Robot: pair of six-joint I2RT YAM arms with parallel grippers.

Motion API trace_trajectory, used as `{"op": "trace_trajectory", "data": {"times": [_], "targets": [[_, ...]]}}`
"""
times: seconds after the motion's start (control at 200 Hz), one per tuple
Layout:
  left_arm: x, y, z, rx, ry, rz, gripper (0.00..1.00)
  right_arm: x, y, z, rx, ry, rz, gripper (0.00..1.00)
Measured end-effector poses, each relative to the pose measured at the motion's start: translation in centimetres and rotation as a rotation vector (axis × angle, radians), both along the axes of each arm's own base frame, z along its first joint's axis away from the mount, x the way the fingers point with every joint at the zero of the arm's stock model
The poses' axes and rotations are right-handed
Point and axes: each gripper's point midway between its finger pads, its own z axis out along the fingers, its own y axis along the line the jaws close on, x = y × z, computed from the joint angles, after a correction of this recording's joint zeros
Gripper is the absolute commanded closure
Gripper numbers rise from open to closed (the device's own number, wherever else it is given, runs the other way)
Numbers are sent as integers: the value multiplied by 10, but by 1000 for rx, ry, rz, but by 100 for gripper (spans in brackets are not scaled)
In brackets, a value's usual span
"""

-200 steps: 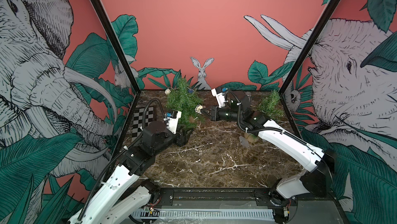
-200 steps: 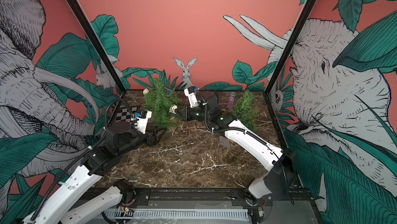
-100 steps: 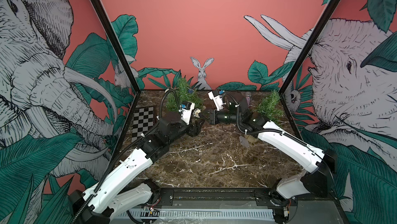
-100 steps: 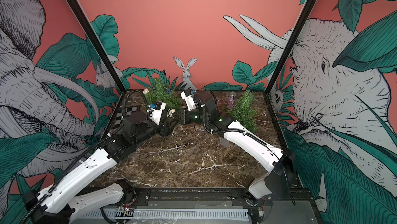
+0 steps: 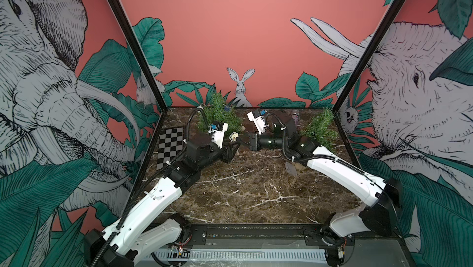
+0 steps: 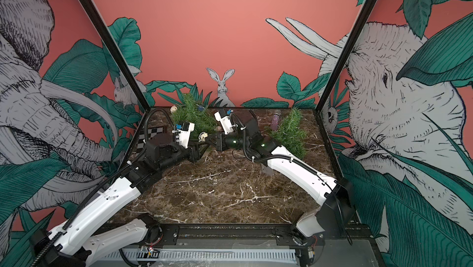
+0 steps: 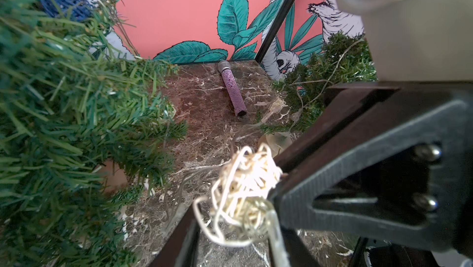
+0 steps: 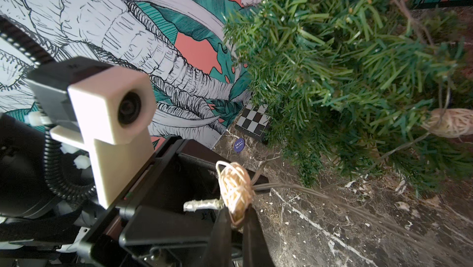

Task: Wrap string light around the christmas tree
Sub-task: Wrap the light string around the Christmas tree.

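- Our right gripper [image 8: 236,217] has its jaws pinching a woven bulb of the string light [image 8: 235,191].
- Our left gripper [image 5: 234,147] meets it tip to tip; we cannot tell how its jaws stand.
- The string light sits partly draped on the christmas tree [image 5: 217,114], toward the counter's [image 5: 256,189] far left corner.

both arms stretched forward, left gripper [image 5: 234,149] tip to tip with the tightly closed right gripper [image 5: 243,141]
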Motion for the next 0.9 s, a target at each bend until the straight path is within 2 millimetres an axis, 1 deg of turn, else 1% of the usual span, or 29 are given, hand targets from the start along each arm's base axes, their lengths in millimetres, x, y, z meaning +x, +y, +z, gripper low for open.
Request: {"op": "trace_trajectory", "data": {"times": [0.065,0.205,0.24,0.265,0.31,0.395,0.455,0.515,0.605,0.67,0.735,0.805,0.865,0.9], "targets": [[-1,-2,2,8,-9,-16,78,0,0,0,2,-1,3,100],[0,-1,1,39,-28,-23,96,2,-2,1,4,-10,13,75],[3,2,2,43,-34,-3,98,0,-4,-1,-3,-4,24,68],[6,5,3,46,-43,14,99,-1,-5,-3,-11,2,31,61],[11,12,5,47,-50,50,100,-1,-9,-9,-33,13,36,53],[17,21,6,49,-55,99,100,0,-21,-22,-91,26,36,42],[21,26,5,51,-54,126,100,8,-40,-33,-162,26,-4,37],[21,29,3,54,-49,144,100,16,-59,-42,-248,8,-57,35],[20,32,-2,62,-39,156,100,29,-89,-49,-388,-39,-160,36],[19,32,-2,62,-38,151,95,34,-104,-51,-464,-55,-219,39],[18,30,-5,70,-32,137,89,36,-114,-55,-523,-59,-279,41],[15,27,-9,89,-26,120,80,33,-118,-64,-576,-53,-345,41],[11,20,-14,110,-31,102,72,23,-118,-79,-614,-41,-404,41],[4,12,-20,127,-36,76,69,15,-119,-91,-634,-29,-433,40]]}}
